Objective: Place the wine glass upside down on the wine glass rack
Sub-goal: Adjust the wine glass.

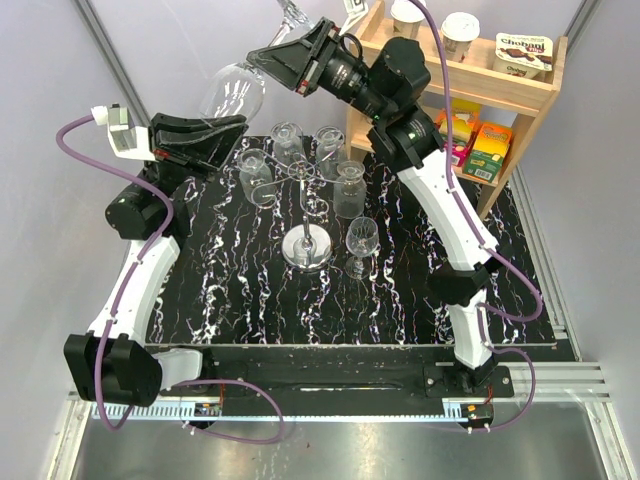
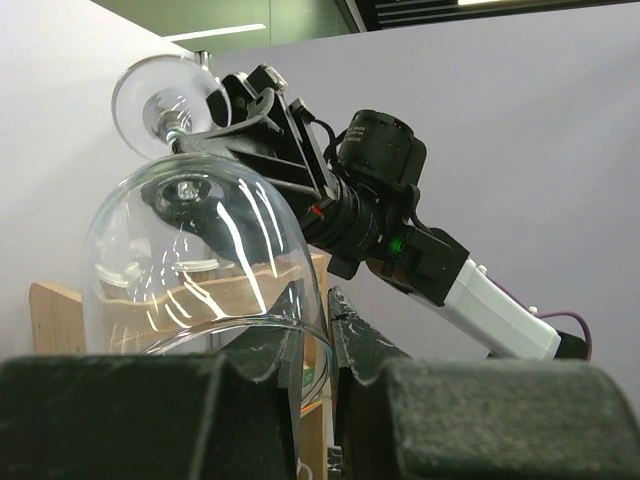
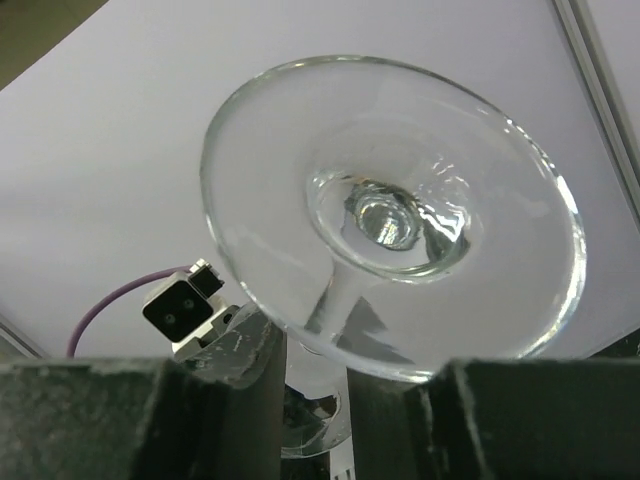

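Note:
A clear wine glass (image 1: 232, 92) hangs tilted in the air above the back left of the black marbled mat, with its foot (image 1: 293, 15) up and to the right. My left gripper (image 1: 225, 130) is shut on the rim of the bowl (image 2: 200, 260), one finger inside and one outside. My right gripper (image 1: 265, 58) is closing on the stem (image 3: 340, 300) just under the round foot (image 3: 400, 210). The silver wire wine glass rack (image 1: 305, 190) stands below at mid-mat on its disc base (image 1: 307, 252), with several glasses hanging upside down from its arms.
One more glass (image 1: 362, 240) stands upright on the mat (image 1: 230, 290) right of the rack's base. A wooden shelf unit (image 1: 470, 90) with cups and cartons stands at the back right, close behind my right arm. Grey walls enclose the table.

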